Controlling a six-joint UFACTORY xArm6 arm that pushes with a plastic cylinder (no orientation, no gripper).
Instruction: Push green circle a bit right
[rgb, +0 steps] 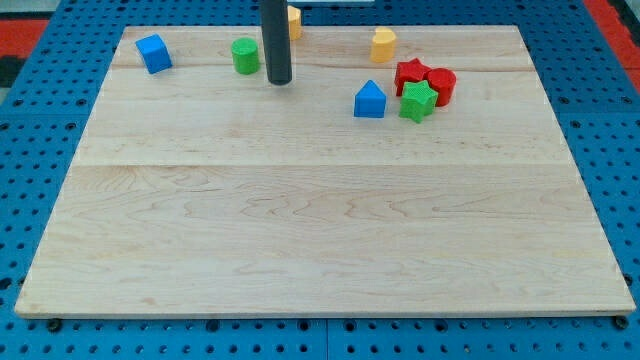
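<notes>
The green circle (245, 55) is a short green cylinder near the view's top, left of centre, on the wooden board (320, 220). My dark rod comes down from the top edge, and my tip (279, 80) rests on the board just right of and slightly below the green circle, with a small gap between them.
A blue cube (153, 53) lies at the top left. A yellow block (293, 20) sits partly behind the rod. A yellow block (383, 44), a blue house-shaped block (369, 100), a red star (410, 74), a red cylinder (441, 86) and a green star (417, 101) cluster at the top right.
</notes>
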